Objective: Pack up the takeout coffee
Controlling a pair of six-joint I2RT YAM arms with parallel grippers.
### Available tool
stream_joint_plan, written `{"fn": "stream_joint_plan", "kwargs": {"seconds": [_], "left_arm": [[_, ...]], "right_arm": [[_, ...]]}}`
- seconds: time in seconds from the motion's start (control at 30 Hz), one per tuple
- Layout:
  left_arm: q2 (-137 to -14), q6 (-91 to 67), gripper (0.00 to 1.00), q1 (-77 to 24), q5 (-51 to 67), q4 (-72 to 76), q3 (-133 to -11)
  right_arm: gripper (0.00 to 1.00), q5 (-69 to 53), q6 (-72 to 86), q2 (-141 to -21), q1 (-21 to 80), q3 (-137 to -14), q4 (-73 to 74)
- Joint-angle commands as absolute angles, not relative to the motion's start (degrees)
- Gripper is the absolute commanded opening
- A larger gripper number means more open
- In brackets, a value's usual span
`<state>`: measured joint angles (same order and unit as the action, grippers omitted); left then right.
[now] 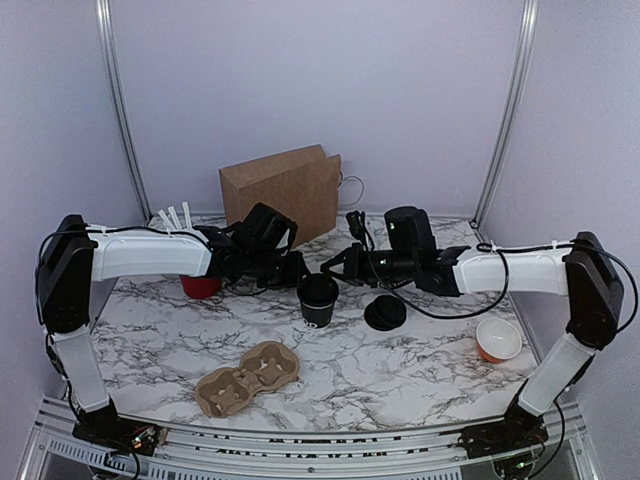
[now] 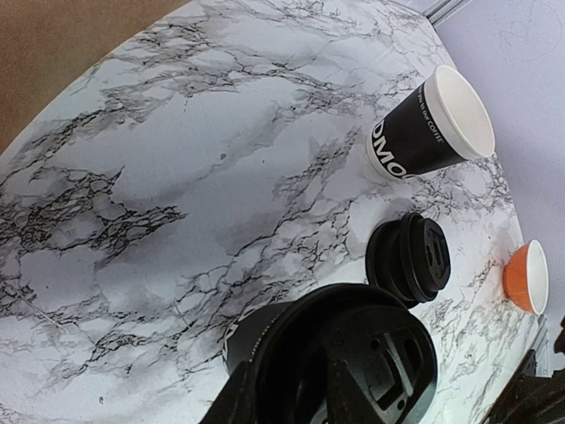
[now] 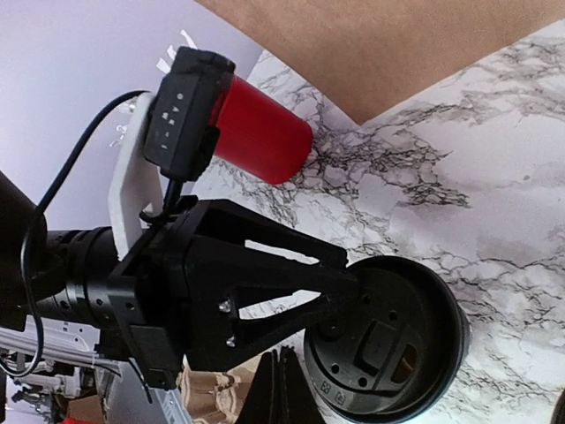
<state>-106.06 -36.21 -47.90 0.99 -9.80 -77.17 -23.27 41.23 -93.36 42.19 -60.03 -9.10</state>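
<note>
The takeout coffee (image 1: 318,300), a small black cup with its black lid on, stands upright mid-table. It fills the bottom of the left wrist view (image 2: 371,353) and shows lid-up in the right wrist view (image 3: 388,349). My left gripper (image 1: 300,272) comes in from the left and its fingertips (image 3: 335,327) clamp the back-left rim of the lid. My right gripper (image 1: 335,268) hangs just right of and behind the cup. Its fingers (image 3: 284,389) are pressed together and empty.
A stack of black lids (image 1: 385,312) lies right of the cup. A black cup with a white interior (image 2: 433,124) stands beyond it. An orange cup (image 1: 498,340) is at the right. A cardboard cup carrier (image 1: 250,378) is at the front, with a red cup (image 1: 200,285) and a brown bag (image 1: 285,190) behind.
</note>
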Motion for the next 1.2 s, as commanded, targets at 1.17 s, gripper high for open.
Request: {"fn": "stream_joint_plan", "kwargs": {"seconds": [1.17], "left_arm": [[-108.03, -34.68, 0.27, -48.43, 1.37, -16.13, -77.63]], "right_arm": [[0.01, -28.27, 47.27, -100.4, 39.38, -51.74, -17.64]]}}
